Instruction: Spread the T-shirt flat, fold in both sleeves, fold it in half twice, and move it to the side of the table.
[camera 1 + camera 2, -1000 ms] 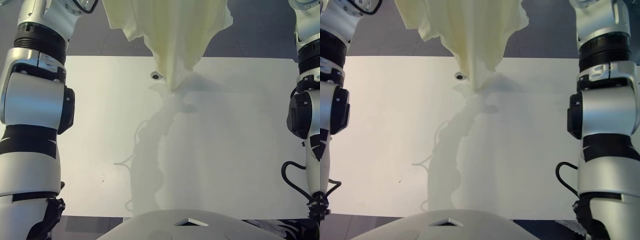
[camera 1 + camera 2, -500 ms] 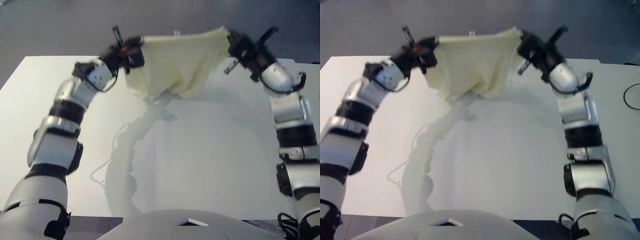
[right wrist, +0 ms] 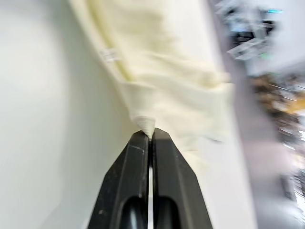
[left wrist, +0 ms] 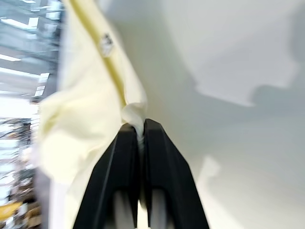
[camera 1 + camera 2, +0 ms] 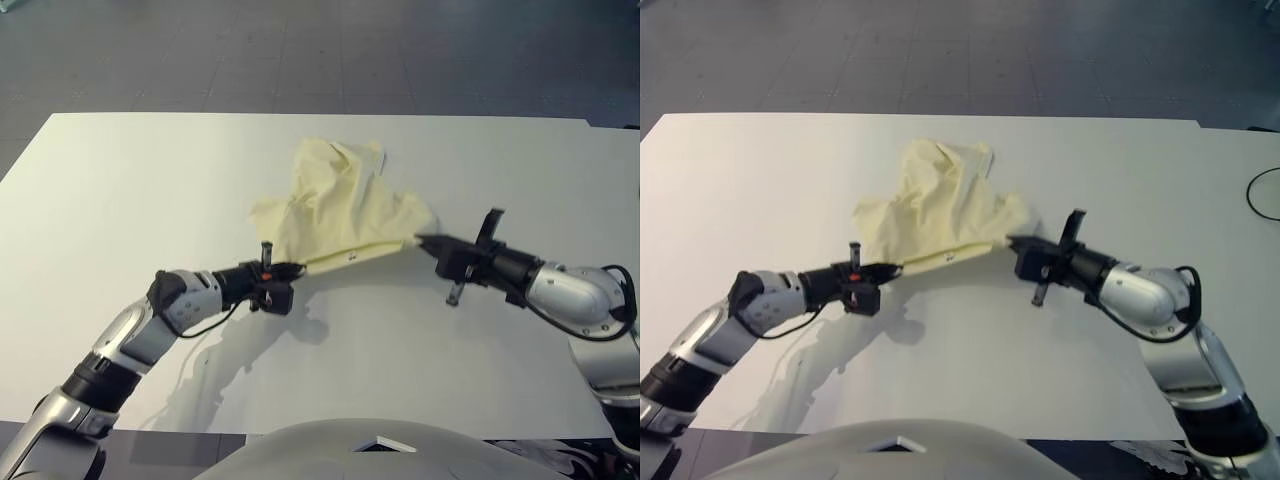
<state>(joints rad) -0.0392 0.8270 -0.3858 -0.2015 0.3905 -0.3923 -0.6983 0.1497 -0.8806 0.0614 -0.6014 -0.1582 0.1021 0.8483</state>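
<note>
On the table: crumpled T-shirt, distant cable.

No text, number or sign can be read. One small white tag sits at the neckline of the T-shirt, along its stretched edge; any print on it is too blurred to make out.

The T-shirt is pale yellow. It is lying in a crumpled heap on the white table, just above the middle of the frame. Its near edge is stretching in a line, rising from left to right. The left gripper is pinching one end and the right gripper is pinching the other. The far part is bunching up in folds.
</note>
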